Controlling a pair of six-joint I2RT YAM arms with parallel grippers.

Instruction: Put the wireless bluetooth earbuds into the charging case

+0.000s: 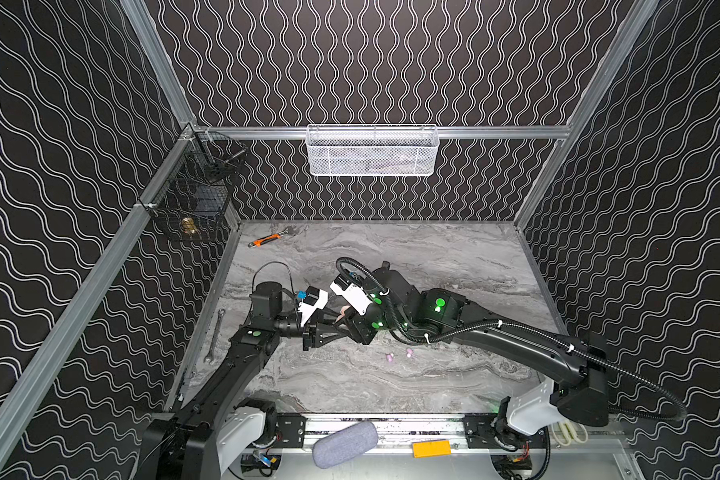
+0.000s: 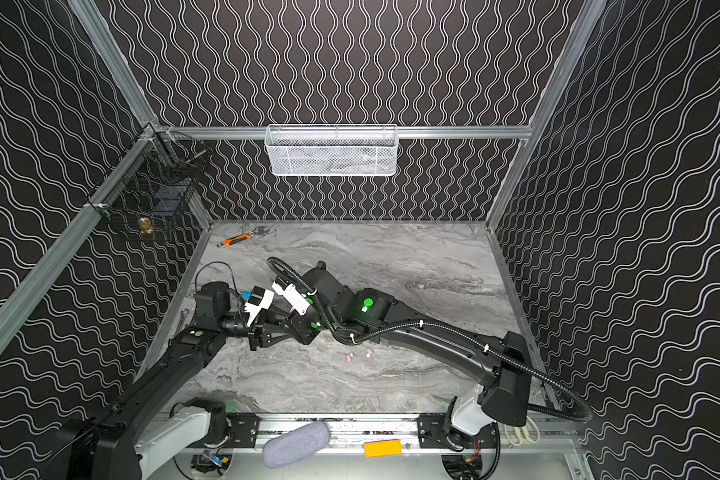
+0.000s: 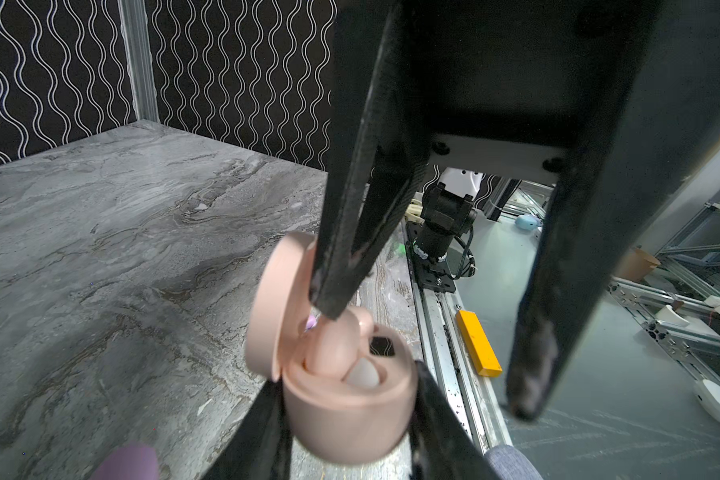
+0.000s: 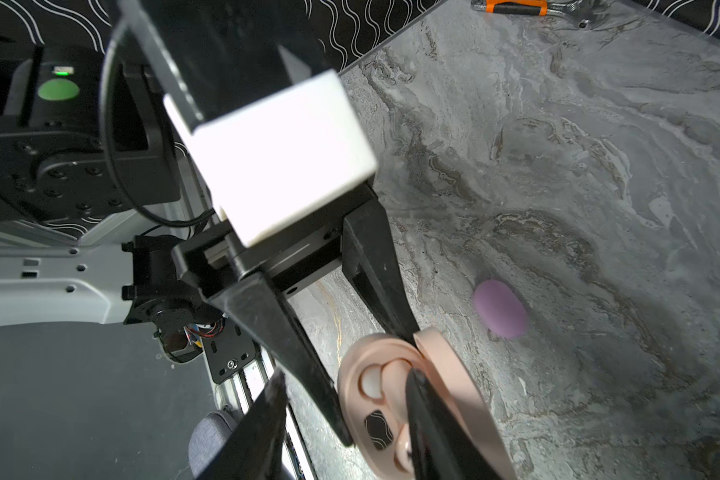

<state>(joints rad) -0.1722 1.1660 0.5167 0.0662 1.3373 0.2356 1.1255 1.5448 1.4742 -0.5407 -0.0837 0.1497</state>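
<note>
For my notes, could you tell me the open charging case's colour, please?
The charging case is peach-pink, clearest in the left wrist view.

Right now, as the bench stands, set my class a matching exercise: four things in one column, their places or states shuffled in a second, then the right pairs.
Things
1. peach case
2. lilac earbuds
3. orange wrench
4. white basket

Places or states
A. hanging on the back rail
B. lying loose on the table, near its front
C. gripped in the left tool, lid open
D. at the table's far left corner

Pairs: 1-C, 2-B, 3-D, 4-A
</note>
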